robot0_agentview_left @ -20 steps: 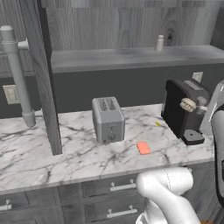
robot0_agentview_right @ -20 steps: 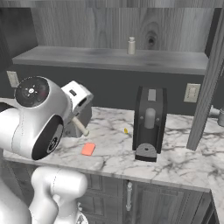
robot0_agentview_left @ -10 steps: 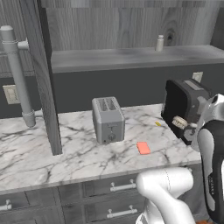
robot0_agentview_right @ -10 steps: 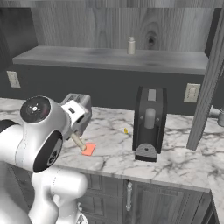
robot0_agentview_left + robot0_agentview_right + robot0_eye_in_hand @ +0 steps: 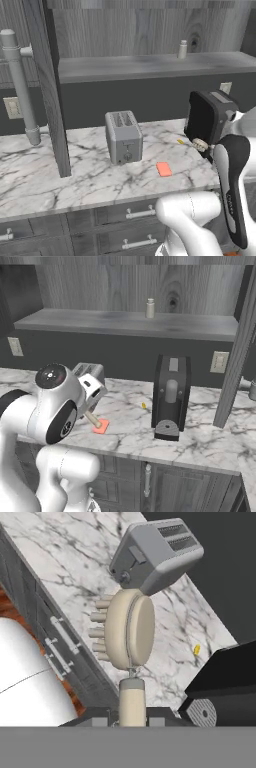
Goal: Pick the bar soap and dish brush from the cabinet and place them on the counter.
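The hand (image 5: 131,721) pinches the dish brush (image 5: 127,637) by its handle above the table (image 5: 90,175). The bar soap (image 5: 163,169) lies flat on the marble near the toaster (image 5: 123,136).

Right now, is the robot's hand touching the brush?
Touching. In the hand view the dish brush handle runs straight down into the shut end effector, which holds it above the counter.
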Motion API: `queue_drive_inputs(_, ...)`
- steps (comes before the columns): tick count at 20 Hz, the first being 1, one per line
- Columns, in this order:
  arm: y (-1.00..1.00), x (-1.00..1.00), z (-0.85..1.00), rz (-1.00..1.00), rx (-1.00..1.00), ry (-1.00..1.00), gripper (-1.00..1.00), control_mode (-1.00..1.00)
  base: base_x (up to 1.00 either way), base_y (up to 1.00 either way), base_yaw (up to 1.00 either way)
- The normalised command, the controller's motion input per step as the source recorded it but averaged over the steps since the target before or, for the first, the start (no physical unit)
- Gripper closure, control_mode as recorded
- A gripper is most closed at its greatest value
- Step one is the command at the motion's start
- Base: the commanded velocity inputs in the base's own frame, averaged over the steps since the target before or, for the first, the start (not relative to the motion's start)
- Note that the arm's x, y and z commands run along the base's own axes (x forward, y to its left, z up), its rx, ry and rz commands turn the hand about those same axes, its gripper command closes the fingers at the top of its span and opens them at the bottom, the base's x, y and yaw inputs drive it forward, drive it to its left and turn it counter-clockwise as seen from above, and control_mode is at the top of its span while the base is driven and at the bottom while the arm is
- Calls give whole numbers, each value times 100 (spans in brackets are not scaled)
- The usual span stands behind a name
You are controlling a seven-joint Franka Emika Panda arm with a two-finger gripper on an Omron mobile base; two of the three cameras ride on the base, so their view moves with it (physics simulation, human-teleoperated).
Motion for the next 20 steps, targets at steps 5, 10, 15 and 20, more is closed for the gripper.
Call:
queue_drive_inputs(5, 0, 5, -62, -1, 0, -4, 100, -100, 0, 0, 0)
queue_drive_inputs(10, 0, 0, -62, 0, 0, -10, 100, -100, 0, 0, 0)
queue_drive_inputs(15, 0, 0, -47, -3, 0, -16, 100, -100, 0, 0, 0)
queue_drive_inputs(20, 0, 0, -49, -8, 0, -22, 100, -100, 0, 0, 0)
